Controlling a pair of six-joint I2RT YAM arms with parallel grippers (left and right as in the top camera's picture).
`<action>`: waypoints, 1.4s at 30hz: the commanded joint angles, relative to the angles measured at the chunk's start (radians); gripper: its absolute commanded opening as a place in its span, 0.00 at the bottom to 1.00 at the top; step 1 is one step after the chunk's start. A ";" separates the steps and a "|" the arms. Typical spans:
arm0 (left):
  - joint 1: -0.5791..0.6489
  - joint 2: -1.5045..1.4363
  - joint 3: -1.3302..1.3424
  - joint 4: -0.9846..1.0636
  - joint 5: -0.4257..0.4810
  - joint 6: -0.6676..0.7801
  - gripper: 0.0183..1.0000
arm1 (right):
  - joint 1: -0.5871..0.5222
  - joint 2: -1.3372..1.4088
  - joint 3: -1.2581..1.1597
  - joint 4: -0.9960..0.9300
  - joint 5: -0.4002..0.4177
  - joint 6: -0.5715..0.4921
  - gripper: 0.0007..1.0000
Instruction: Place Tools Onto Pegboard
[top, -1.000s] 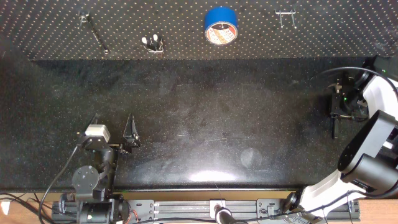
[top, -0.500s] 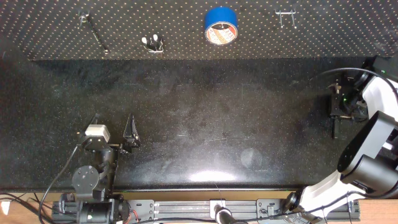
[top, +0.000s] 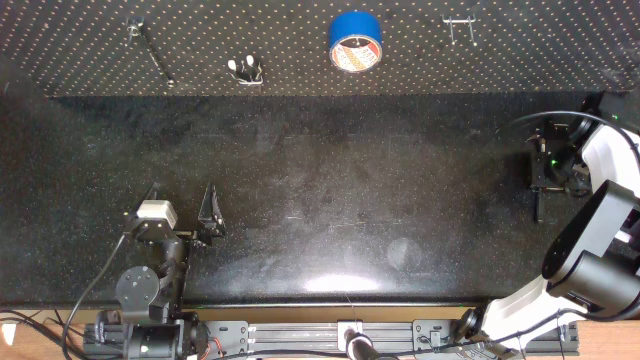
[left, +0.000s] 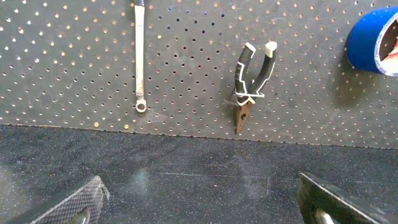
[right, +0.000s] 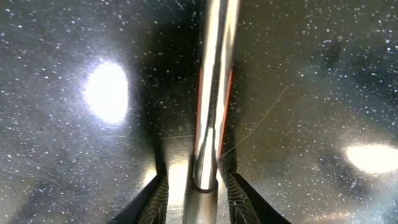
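Right side first: my right gripper (right: 198, 183) is closed on a metal tool (right: 214, 74), its shiny shaft running straight out from between the fingers, with a thin line of orange-red along each edge. Below it lies the black speckled tabletop (top: 350, 180), with bright lamp glare on either side of the shaft. From above, this arm sits far out at the right end of the tabletop, a little in front of the pegboard (top: 560, 50), and the tool is well apart from everything hanging there.

Over to the left: my left gripper (left: 199, 211) is spread wide open, one finger at each side of its camera's view. It hangs low over the tabletop near its own base and faces the pegboard from a distance.

On the board, a slim wrench (left: 139, 56) hangs straight down by its upper end. To its right are pliers (left: 252, 81) with black-and-white handles up and the nose pointing down. Further right a roll of blue tape (left: 367, 37) hangs against the board. Beyond the tape, toward my right arm's end, a bare metal hook (top: 459, 28) sticks out of the board.
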 joint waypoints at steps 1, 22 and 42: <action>0.004 -0.008 -0.002 -0.008 -0.014 -0.003 1.00 | 0.008 0.000 -0.026 0.005 -0.023 -0.024 0.34; 0.004 -0.008 -0.002 -0.008 -0.014 -0.003 0.99 | 0.008 0.003 -0.132 0.108 0.006 -0.031 0.08; 0.004 -0.008 -0.002 -0.008 -0.014 -0.003 1.00 | 0.014 -0.283 -0.132 0.064 -0.130 0.068 0.07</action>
